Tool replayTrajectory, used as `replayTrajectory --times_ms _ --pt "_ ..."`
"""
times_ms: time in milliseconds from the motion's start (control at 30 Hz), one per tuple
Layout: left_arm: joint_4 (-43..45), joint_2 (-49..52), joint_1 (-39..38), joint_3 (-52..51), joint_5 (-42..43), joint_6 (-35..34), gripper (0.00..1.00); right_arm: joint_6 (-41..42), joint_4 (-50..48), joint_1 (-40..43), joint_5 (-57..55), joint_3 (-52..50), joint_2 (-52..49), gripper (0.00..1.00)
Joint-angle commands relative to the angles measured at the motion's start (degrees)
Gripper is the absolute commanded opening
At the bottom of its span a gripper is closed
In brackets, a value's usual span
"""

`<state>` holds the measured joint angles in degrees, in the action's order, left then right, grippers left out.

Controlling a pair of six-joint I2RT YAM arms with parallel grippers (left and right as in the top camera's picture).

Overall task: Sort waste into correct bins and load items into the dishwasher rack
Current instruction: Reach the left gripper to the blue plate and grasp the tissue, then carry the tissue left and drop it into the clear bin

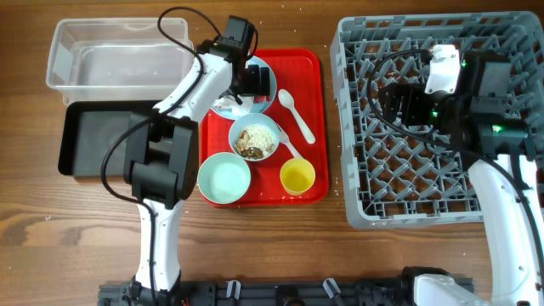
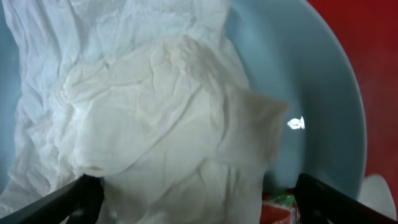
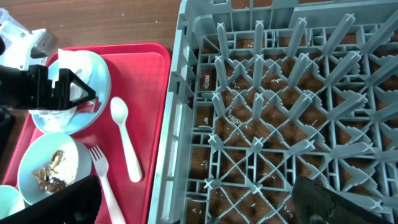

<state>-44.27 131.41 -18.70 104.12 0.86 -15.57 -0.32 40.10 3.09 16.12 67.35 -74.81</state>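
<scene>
The crumpled white napkin (image 2: 161, 124) lies on the light blue plate (image 2: 311, 81) with a bit of red wrapper (image 2: 280, 208) beside it. My left gripper (image 2: 199, 202) is open, low over the plate (image 1: 269, 78), one finger on each side of the napkin. My right gripper (image 3: 199, 205) is open and empty above the grey dishwasher rack (image 3: 280, 93), near its left side. The light blue bowl (image 1: 255, 138) holds rice and brown scraps. The mint-green bowl (image 1: 223, 178), yellow cup (image 1: 297, 177), white spoon (image 1: 297, 117) and fork (image 1: 289, 146) lie on the red tray (image 1: 311, 76).
The clear plastic tub (image 1: 59, 51) stands at the back left, with the black tray (image 1: 72, 140) just in front of it. The rack (image 1: 365, 170) fills the right side, with loose rice grains on its floor. A few grains lie on the table.
</scene>
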Motion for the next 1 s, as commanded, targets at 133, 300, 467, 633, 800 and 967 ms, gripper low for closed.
replayTrajectory --times_ms 133,300,467,633,800,967 --pt "1.18 3.32 0.17 0.9 -2.25 -1.38 0.18 -0.55 0.09 -0.13 1.16 0.79 -0.74 1.0" --pt "-0.09 2.8 0.17 0.98 -2.23 -1.4 0.04 -0.55 0.28 -0.13 1.16 0.79 -0.74 1.0" --pt "-4.33 -7.26 4.04 6.97 -2.03 -1.38 0.04 -0.57 0.28 -0.13 1.14 0.79 -0.74 1.0" --pt "-2.03 -17.11 14.1 7.32 -2.05 -1.14 0.04 -0.37 0.24 -0.13 1.16 0.79 -0.74 0.99" --pt "1.46 -13.0 21.9 7.26 -2.03 0.35 0.11 0.55 0.07 -0.13 1.14 0.79 -0.74 1.0" --pt "1.11 -9.42 23.65 7.32 -0.5 2.86 1.0 0.52 0.09 -0.13 1.14 0.79 -0.74 1.0"
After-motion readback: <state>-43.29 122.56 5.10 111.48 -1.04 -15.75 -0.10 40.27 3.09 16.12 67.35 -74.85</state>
